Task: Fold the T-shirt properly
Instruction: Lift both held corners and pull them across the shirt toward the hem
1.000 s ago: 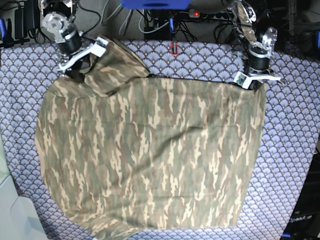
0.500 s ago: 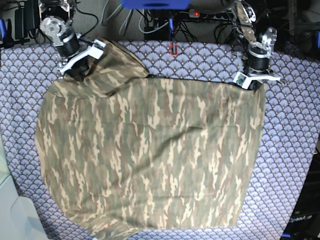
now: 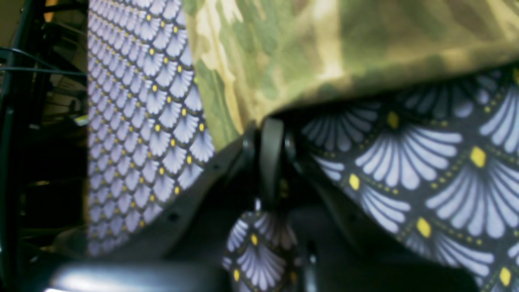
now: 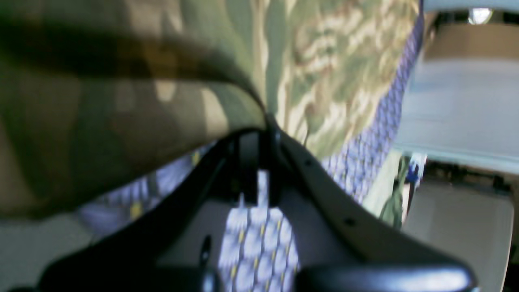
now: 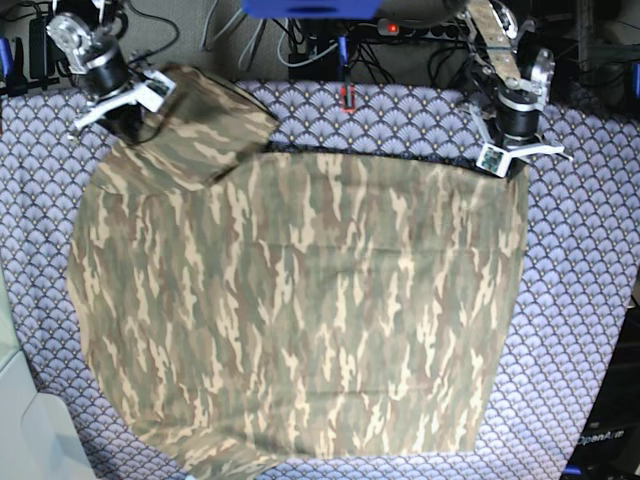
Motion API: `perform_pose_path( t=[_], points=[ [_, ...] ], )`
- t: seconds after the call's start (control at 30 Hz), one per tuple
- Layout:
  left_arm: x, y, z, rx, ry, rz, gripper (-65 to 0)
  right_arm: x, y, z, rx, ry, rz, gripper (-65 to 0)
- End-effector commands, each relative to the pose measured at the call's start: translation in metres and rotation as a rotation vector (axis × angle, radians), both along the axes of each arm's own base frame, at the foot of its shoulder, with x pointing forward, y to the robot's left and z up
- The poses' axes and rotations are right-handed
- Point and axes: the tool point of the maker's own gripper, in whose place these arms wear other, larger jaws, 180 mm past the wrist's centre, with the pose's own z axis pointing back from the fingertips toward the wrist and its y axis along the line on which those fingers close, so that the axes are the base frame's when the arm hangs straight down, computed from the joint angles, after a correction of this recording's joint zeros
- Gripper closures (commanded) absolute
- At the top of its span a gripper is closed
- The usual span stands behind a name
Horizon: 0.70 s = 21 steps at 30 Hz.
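The camouflage T-shirt point(image 5: 300, 310) lies spread wide and fairly flat over the fan-patterned tablecloth point(image 5: 580, 300). At the far right corner of the shirt my left gripper point(image 5: 507, 162) is shut on the cloth edge. The left wrist view shows its closed fingers point(image 3: 271, 138) pinching the T-shirt point(image 3: 324, 44) just above the tablecloth point(image 3: 425, 162). At the far left my right gripper point(image 5: 127, 118) is shut on the shirt beside a folded-over flap. In the right wrist view the pinched T-shirt point(image 4: 121, 121) rises from the closed fingers point(image 4: 265, 138).
Cables and a power strip point(image 5: 400, 28) run along the back edge of the table. A small red item point(image 5: 347, 97) lies on the cloth behind the shirt. A white box point(image 5: 30, 430) stands at the front left corner.
My right gripper has shut on the shirt's far left part and moved back and left with it. The shirt is pulled tauter and its creases have flattened. The left gripper barely moved.
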Motion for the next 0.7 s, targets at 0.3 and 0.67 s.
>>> perform_pose_path(
  t=[0.3,0.67],
  points=[
    [0.002,0.007,0.023,-0.055,-0.062,0.067,0.0,0.014,-0.019,0.048,0.124,-0.200,-0.144,-1.0],
    [0.029,0.038,0.042,-0.013,-0.074,0.197,0.0,0.062,-0.014,0.069,0.187,-0.311,-0.195,-1.4]
  ],
)
